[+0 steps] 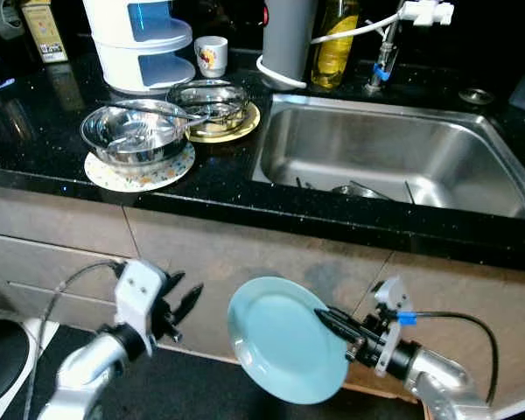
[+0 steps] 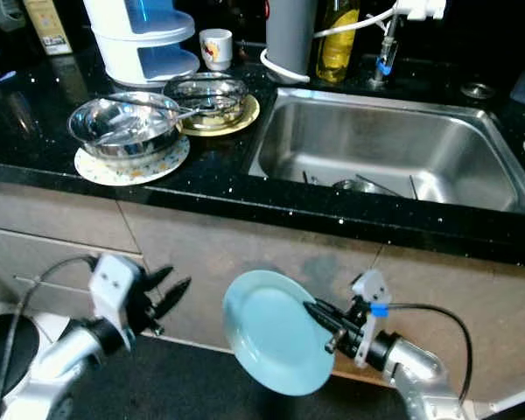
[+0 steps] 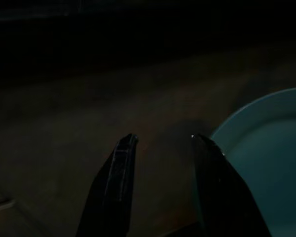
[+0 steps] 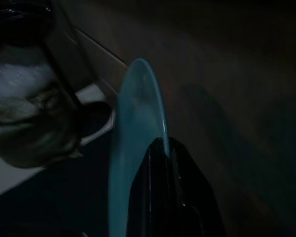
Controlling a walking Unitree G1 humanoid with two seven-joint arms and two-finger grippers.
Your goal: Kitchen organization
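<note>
- The right gripper (image 1: 325,317) is held low in front of the cabinet face, below the counter edge, with both black fingers clamped on the rim of a light blue plate (image 1: 280,337).
- The plate is held tilted, its face turned toward the camera, off any surface and below the sink (image 1: 472,131).
- In the right wrist view the plate (image 4: 133,133) appears edge-on, with the fingers (image 4: 160,197) closed on either side of its rim.
- The left gripper (image 1: 185,300) is raised to the left of the plate, apart from it, with its fingers spread and nothing between them.
- In the left wrist view the two fingers (image 3: 119,182) stand apart, and the plate's rim (image 3: 266,148) lies just beside one of them.
- On the black speckled countertop (image 1: 35,131) a steel bowl (image 1: 136,131) sits on a patterned plate (image 1: 122,175).
- Just behind it, a glass bowl (image 1: 210,101) sits on a yellow-rimmed plate (image 1: 236,129); a utensil lies across the two bowls.
- Further back stand a white and blue stacked container (image 1: 140,39), a small printed cup (image 1: 211,55), a grey cylinder (image 1: 289,39) and a bottle of yellow liquid (image 1: 335,44).
- A tap (image 1: 387,44) with a white hose stands behind the sink, and some utensils lie in the basin.
</note>
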